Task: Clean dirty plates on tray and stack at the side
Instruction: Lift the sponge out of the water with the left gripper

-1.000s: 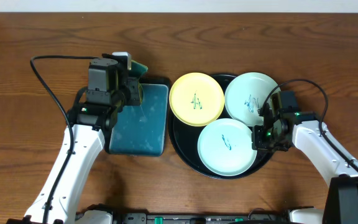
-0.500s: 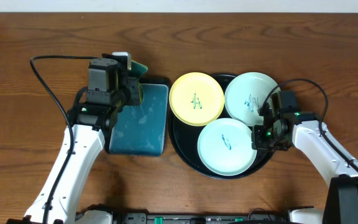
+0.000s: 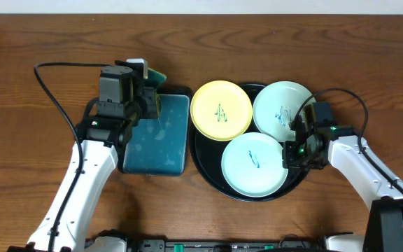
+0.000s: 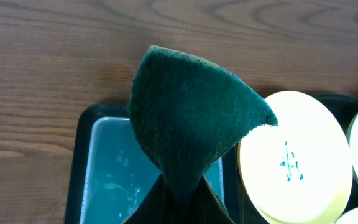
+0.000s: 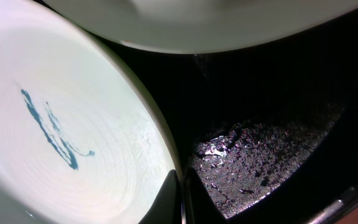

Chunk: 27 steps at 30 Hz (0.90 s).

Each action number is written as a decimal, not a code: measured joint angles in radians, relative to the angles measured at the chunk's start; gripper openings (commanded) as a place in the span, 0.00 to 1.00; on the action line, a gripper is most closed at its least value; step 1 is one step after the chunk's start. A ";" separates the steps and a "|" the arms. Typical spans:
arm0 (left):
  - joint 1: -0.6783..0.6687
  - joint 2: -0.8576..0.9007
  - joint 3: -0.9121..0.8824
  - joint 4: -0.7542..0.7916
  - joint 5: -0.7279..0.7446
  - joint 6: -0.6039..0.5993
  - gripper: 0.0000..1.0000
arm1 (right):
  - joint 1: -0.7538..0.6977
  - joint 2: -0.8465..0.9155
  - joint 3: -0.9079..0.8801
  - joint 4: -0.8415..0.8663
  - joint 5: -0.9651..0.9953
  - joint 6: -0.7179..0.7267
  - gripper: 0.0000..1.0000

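Observation:
Three dirty plates lie on the round black tray (image 3: 206, 175): a pale yellow plate (image 3: 221, 110) at back left, a mint plate (image 3: 283, 108) at back right, and a mint plate (image 3: 254, 165) in front, each with scribble marks. My right gripper (image 3: 290, 150) is shut on the right rim of the front mint plate (image 5: 55, 124), its fingertips (image 5: 180, 186) pinching the edge over the tray floor (image 5: 260, 124). My left gripper (image 3: 154, 103) is shut on a dark green sponge (image 4: 188, 118) and holds it above the teal tray (image 4: 114, 168), left of the yellow plate (image 4: 291, 155).
The rectangular teal tray (image 3: 157, 133) holds soapy water and stands left of the black tray, touching it. The back mint plate's rim (image 5: 216, 18) lies just behind my right gripper's fingertips. Wooden table (image 3: 33, 42) runs all round.

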 measured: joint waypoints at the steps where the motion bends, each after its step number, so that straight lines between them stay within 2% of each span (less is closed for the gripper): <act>1: 0.000 0.000 0.000 -0.001 0.000 0.000 0.08 | 0.000 0.000 0.000 0.000 0.000 0.000 0.01; 19: 0.000 0.000 0.000 -0.042 0.000 0.000 0.08 | 0.000 0.000 0.000 0.000 0.000 0.000 0.01; 27: 0.000 0.004 0.000 -0.142 0.000 -0.001 0.08 | 0.000 0.000 0.000 0.000 0.000 0.000 0.01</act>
